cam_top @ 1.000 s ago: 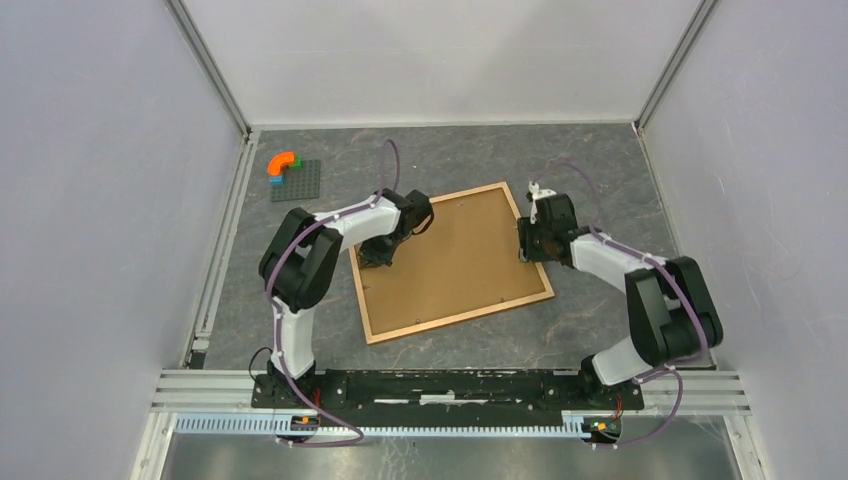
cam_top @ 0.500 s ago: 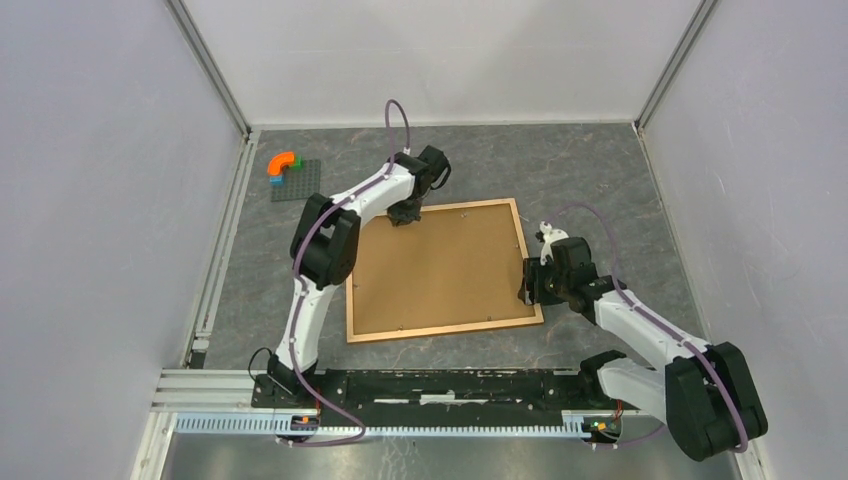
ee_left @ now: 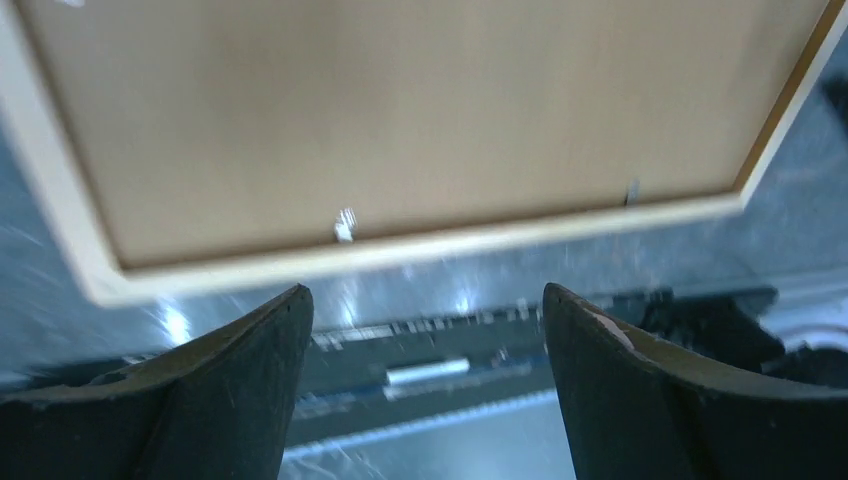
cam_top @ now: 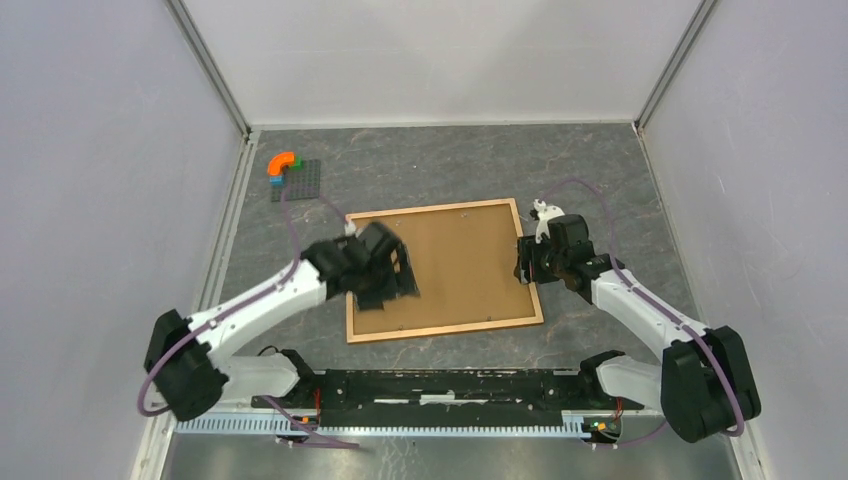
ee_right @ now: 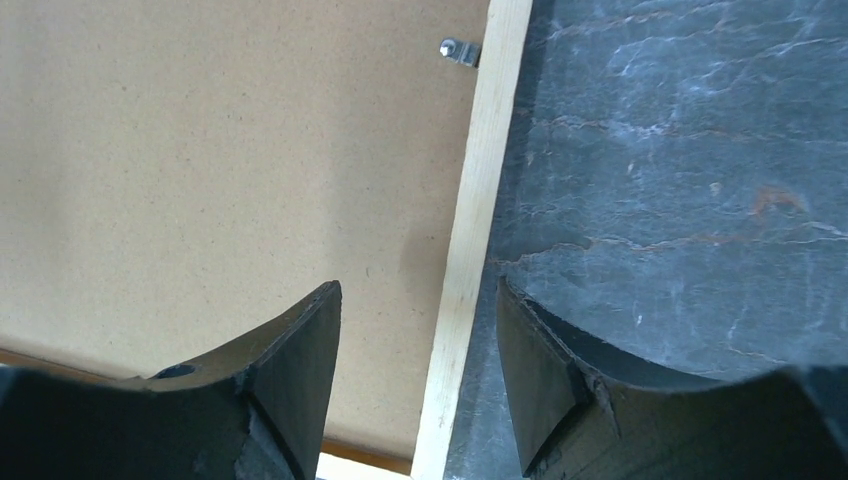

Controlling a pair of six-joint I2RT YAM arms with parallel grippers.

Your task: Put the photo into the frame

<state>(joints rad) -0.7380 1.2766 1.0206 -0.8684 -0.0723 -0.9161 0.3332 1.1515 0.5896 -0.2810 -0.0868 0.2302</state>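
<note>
Lying backing board [cam_top: 470, 255] up at picture centre, the frame [cam_top: 450, 329] was not yet ready for loading. The right gripper [ee_right: 418, 290] straddled its right rail, jaws apart, probably steadying. The left gripper [ee_left: 425, 295] hovered lower left, spread wide.

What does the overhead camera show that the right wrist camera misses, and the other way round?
Overhead only: the left arm, the whole frame, the coloured bricks at the far left. Right wrist only: the close detail of a small metal clip by the frame's rail. Both: the brown backing board, the grey table, the right gripper open astride the rail.
</note>
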